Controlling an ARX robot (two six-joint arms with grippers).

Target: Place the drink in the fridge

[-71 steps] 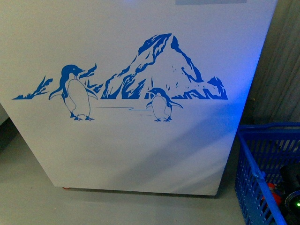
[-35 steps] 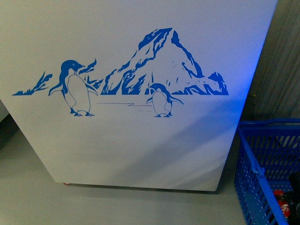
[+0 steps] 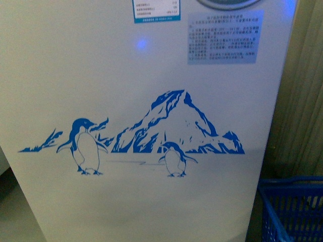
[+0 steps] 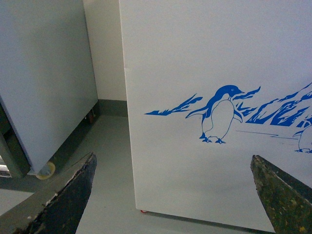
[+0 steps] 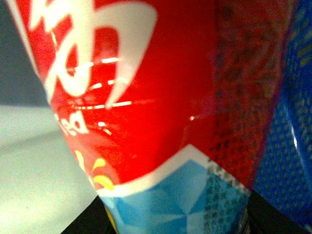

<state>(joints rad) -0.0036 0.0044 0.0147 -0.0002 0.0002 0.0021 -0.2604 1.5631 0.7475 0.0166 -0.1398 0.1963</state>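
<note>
Ahead of robot: white fridge (image 3: 151, 65), penguin print.
Right of fridge: blue basket (image 3: 292, 209), contents unseen.
Left gripper (image 4: 173, 158): fingers apart, empty.
Right gripper (image 5: 178, 217): clamped on red drink (image 5: 161, 87).

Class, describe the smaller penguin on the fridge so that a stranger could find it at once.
Take the white fridge that fills the front view and find the blue mountain printed on its front. The smaller penguin stands at the mountain's foot, below the peak. Unlike the larger penguin further left, it is clearly shorter.
</note>
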